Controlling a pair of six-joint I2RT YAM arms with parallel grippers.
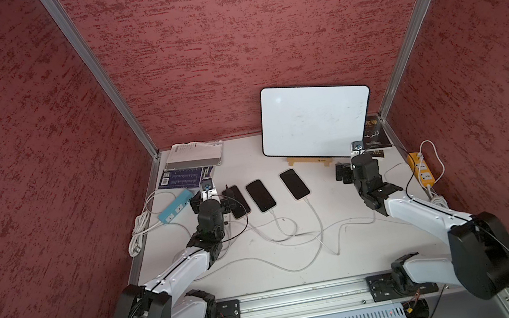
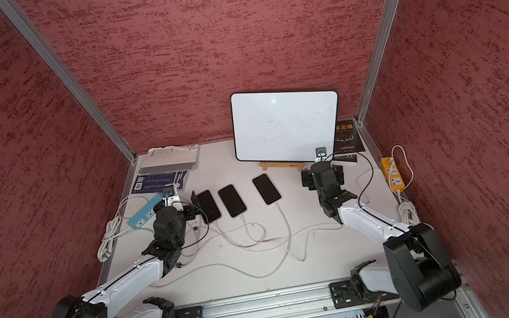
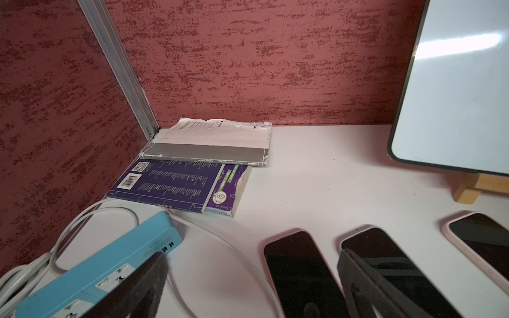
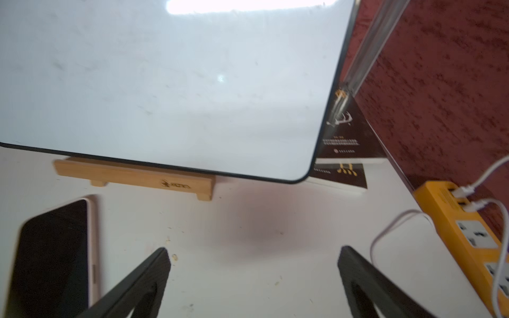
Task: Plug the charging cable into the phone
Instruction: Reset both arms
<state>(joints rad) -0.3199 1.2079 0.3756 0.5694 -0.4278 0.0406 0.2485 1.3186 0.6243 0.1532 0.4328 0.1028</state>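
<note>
Three dark-screened phones lie side by side in both top views: left (image 1: 238, 203), middle (image 1: 260, 196) and right (image 1: 294, 184). White charging cables (image 1: 317, 223) loop over the table and run up to the near ends of the middle (image 2: 242, 217) and right (image 2: 277, 202) phones. My left gripper (image 1: 212, 196) is open, held above the table just left of the left phone (image 3: 300, 269); one finger (image 3: 154, 264) hangs above the blue strip, the other (image 3: 355, 272) by the left phone's left edge. My right gripper (image 4: 254, 250) is open above bare table, right of the pink-cased right phone (image 4: 52, 256), holding nothing.
A blue power strip (image 1: 174, 206) with coiled cord lies far left, a yellow one (image 1: 421, 169) with cables plugged in far right. A whiteboard (image 1: 315, 120) leans on a wooden stand (image 1: 310, 160) at the back. Books (image 1: 193, 163) lie back left, a black book (image 1: 374, 135) back right.
</note>
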